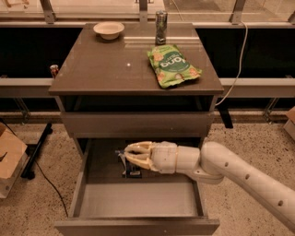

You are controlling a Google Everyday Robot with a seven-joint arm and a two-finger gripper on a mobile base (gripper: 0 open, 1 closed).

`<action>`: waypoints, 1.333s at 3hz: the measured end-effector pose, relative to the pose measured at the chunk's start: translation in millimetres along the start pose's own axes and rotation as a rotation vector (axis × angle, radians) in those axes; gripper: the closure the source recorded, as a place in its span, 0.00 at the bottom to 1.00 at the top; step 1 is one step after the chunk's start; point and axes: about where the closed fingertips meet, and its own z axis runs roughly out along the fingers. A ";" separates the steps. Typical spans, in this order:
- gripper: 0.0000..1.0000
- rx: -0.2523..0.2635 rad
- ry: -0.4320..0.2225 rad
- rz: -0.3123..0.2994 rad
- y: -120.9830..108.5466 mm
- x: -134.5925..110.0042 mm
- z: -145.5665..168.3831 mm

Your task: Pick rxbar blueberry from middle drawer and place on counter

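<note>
A speckled terrazzo floor (258,152) spreads across the lower frame under warm, dim light. At the left edge stands an open cardboard box (9,156), with a black cable (46,179) trailing beside it. A grey metal rail (258,83) crosses mid-frame before a dark recess (27,50); a white cable (237,60) hangs at the upper right. Metal posts (47,9) rise along the top. The end effector (126,156) sits low, centre frame.
</note>
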 end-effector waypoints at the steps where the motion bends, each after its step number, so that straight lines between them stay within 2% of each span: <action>1: 1.00 -0.001 0.053 -0.051 -28.9 -60.7 -21.1; 2: 1.00 -0.010 0.110 -0.119 -65.7 -121.9 -29.9; 3: 1.00 -0.028 0.191 -0.173 -106.0 -169.2 -30.0; 4: 1.00 -0.020 0.178 -0.174 -131.7 -189.3 -15.0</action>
